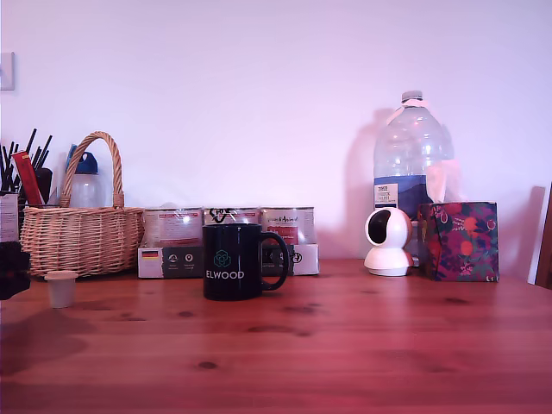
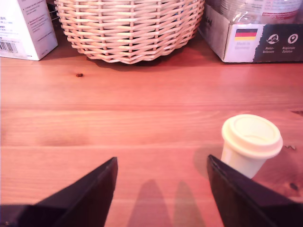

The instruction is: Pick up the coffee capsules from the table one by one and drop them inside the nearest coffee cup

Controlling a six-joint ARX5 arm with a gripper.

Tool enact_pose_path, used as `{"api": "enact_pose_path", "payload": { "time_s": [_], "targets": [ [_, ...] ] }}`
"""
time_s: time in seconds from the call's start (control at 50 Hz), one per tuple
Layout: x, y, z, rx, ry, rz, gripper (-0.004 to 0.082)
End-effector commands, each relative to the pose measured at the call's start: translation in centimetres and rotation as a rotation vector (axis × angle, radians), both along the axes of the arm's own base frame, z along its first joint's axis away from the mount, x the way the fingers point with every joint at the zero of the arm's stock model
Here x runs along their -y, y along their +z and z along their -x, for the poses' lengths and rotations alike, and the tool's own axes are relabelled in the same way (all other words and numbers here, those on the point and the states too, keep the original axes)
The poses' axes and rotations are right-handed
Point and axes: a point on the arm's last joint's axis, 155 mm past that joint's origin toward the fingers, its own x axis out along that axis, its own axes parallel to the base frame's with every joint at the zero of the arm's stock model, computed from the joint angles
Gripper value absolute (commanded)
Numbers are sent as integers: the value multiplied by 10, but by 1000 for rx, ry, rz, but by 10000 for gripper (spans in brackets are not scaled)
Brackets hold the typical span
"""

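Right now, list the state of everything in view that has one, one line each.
hand: open, empty, low over the table.
coffee capsule: upright, wide rim up, on the table, apart from the hand's fingers.
coffee cup: upright, handle toward the exterior view's right; contents cannot be told.
water bottle: upright, capped, partly filled.
wicker basket: upright, handle raised.

The table point(image 1: 345, 345) is reddish wood with visible grain and dark knots. On it, the coffee cup point(image 1: 233, 261) looks glossy black. Left of the cup in the exterior view, the capsule point(image 2: 250, 144) is smooth matt plastic, and behind it the basket point(image 2: 130, 26) is rough woven wicker.
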Motion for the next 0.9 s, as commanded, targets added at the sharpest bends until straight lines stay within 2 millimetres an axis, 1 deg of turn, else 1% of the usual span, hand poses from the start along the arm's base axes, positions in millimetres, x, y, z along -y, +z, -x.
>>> {"api": "enact_pose_path", "payload": {
  "time_s": [0.0,0.34,0.46,0.6,0.7,0.88],
  "targets": [
    [4,5,0,1,-6,-1,502],
    [4,2,2,-13,-8,0,502],
    [10,-1,3,-23,-32,8,502],
    [20,-8,8,-67,-61,2,502],
    [29,-7,13,-79,-90,-19,501],
    [59,-3,19,-89,-196,-59,501]
  ]
}}
